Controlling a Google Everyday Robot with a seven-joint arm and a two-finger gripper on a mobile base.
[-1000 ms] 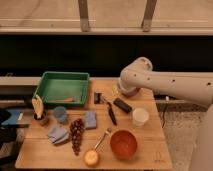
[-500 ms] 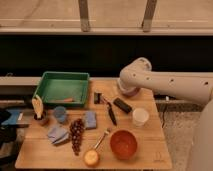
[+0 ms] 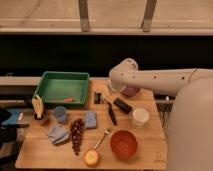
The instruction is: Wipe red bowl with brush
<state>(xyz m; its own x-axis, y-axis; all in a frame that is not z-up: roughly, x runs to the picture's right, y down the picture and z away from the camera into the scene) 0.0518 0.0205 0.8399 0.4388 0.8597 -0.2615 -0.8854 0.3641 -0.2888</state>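
The red bowl (image 3: 123, 144) sits near the front right of the wooden table, upright and with nothing in it. The brush (image 3: 111, 113), a slim black stick, lies on the table behind the bowl, pointing away from the front edge. My gripper (image 3: 100, 97) hangs from the white arm (image 3: 150, 80) well above the table, at the brush's far end and next to the green tray. It holds nothing that I can see.
A green tray (image 3: 63, 87) stands at the back left. A short black block (image 3: 122, 105), a white cup (image 3: 140, 116) and a purple bowl (image 3: 131, 91) lie right of the brush. Grapes (image 3: 76, 134), blue cloths (image 3: 57, 133), a blue cup (image 3: 60, 114), a round fruit (image 3: 91, 158) and a pale-handled utensil (image 3: 102, 138) are front left.
The arm has shifted slightly to the left, toward the far end of the brush. The objects on the table have not moved.
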